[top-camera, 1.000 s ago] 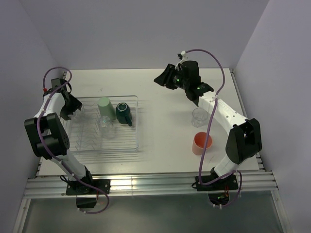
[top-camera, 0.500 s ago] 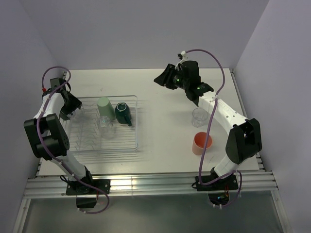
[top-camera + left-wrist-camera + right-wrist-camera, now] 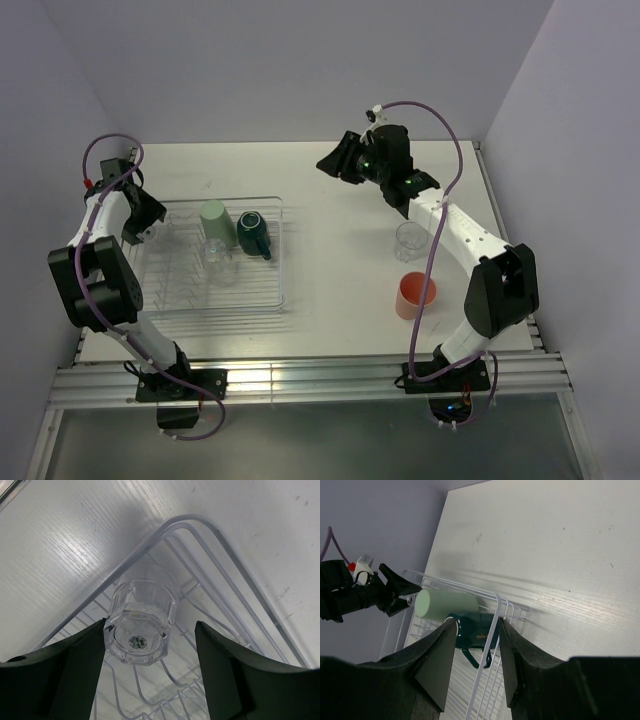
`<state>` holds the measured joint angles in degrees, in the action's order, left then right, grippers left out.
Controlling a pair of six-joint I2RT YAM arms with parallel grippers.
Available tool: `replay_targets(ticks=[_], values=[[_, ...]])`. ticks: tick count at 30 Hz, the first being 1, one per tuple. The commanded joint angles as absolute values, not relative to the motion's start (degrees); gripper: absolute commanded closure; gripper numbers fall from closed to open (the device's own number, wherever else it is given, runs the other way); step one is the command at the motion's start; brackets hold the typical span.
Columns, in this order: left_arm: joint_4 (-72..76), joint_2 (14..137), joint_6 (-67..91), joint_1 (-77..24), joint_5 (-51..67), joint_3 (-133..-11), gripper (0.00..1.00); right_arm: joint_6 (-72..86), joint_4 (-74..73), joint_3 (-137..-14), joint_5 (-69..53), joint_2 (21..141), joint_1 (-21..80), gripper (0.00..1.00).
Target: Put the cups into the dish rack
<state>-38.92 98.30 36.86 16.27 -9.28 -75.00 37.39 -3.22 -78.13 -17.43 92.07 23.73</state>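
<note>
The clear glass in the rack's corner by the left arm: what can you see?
The clear glass is faceted, thick-based, a small round sticker on its base. It sits base up in the rounded corner of the dish rack, between the open fingers of the left gripper; one finger stands apart from it.

A pale green tumbler (image 3: 214,222), teal mug (image 3: 253,232), salmon tumbler (image 3: 415,294).

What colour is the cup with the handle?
The mug is dark teal, best seen in the top external view.
</note>
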Motion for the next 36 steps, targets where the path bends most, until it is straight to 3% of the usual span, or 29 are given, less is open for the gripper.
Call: replay_targets(ticks=[1, 18, 36], values=[[-36.83, 95.54, 37.62, 16.08, -8.35, -76.99, 0.25, 37.27, -0.53, -78.93, -17.84, 91.05, 23.29, 0.53], [-36.04, 96.68, 38.23, 15.29, -8.35, -78.22, 0.3, 37.53, -0.26, -78.49, -18.02, 90.88, 23.29, 0.53], [-37.61, 91.32, 37.79, 15.03, -8.35, -77.17, 0.28, 37.44, -0.26, -78.31, -18.11, 90.53, 23.47, 0.53]])
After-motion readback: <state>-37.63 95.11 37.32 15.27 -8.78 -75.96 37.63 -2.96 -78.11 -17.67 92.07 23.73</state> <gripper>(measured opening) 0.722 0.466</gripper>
